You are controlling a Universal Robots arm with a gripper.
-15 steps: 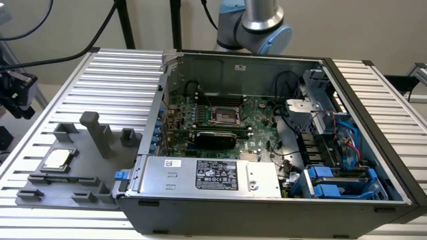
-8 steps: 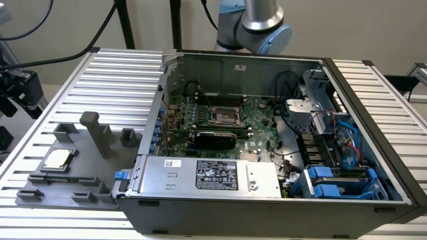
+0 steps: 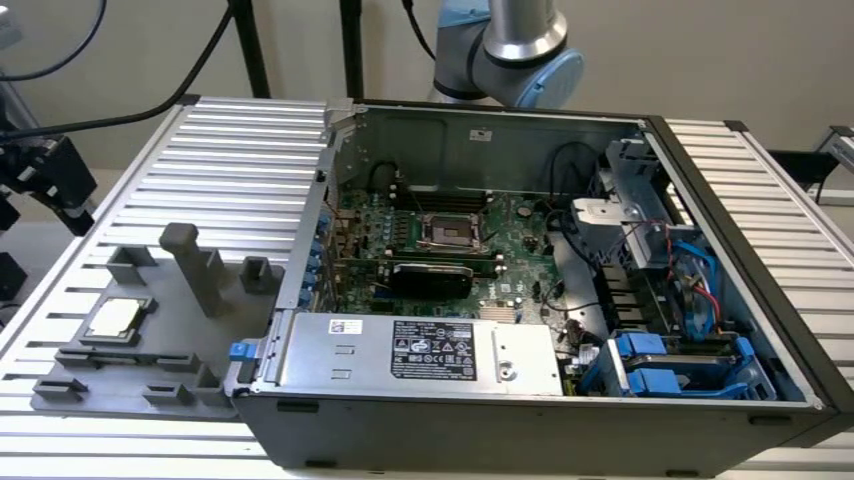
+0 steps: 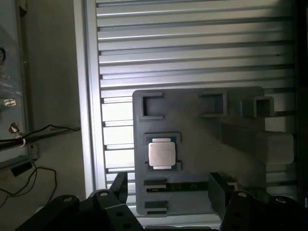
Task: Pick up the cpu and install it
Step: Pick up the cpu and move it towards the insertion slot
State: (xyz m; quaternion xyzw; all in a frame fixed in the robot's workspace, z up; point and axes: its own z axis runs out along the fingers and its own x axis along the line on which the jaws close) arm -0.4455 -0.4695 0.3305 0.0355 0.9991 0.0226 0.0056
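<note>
The cpu (image 3: 114, 318) (image 4: 161, 154), a small square chip with a dull silver top, lies flat in a recess of the grey holder plate (image 3: 134, 385) (image 4: 192, 144), on the ribbed table at the exterior view's left of the computer case. In the wrist view my gripper (image 4: 168, 190) hangs well above the plate with its dark fingers (image 4: 118, 185) spread wide, open and holding nothing. The cpu lies a little beyond the gap between them. Inside the case, the black motherboard socket (image 3: 447, 232) with its metal frame faces up. Part of my arm (image 3: 514, 45) rises behind the case.
The open case (image 3: 534, 270) holds a grey power supply box (image 3: 414, 350), cables and blue drive bays (image 3: 667, 365). Upright grey posts (image 3: 194, 265) (image 4: 269, 144) stand on the holder plate near the cpu. Cables (image 4: 29, 139) lie off the table's edge.
</note>
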